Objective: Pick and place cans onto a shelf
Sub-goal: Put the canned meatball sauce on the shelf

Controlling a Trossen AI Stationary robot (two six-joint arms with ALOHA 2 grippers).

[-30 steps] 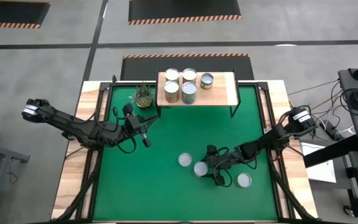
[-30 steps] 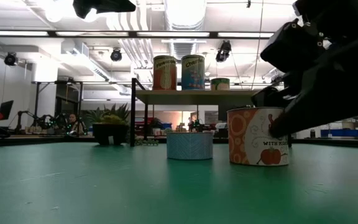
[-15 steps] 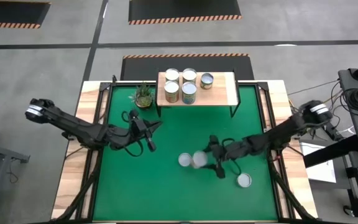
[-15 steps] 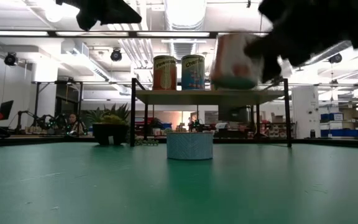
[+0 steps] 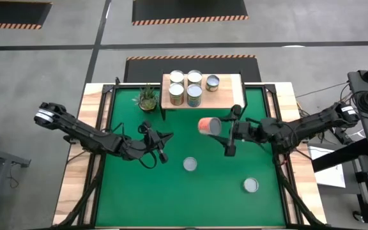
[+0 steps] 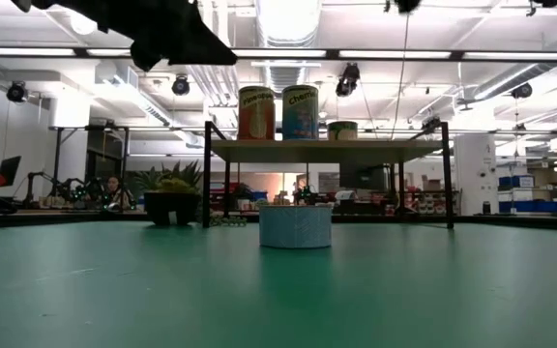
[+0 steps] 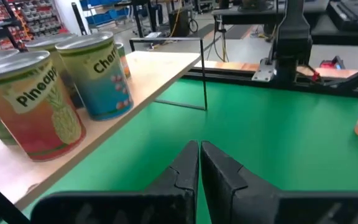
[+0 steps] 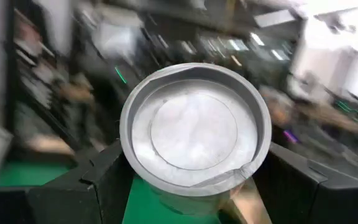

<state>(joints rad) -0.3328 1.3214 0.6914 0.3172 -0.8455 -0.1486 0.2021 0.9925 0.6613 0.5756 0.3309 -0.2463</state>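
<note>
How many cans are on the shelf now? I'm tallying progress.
5 on the shelf: cans at. None looks hidden.

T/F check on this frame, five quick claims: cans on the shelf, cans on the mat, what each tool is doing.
1. Five cans stand on the shelf. True.
2. The right tool holds an orange-labelled can above the mat. True.
3. The left tool is wide open. False: its fingers are shut and hold nothing.
4. Three cans sit on the green mat. False: two, one near the middle and one nearer the right front.
5. The potted plant stands on the shelf. False: it stands on the mat beside the shelf's left end.
</note>
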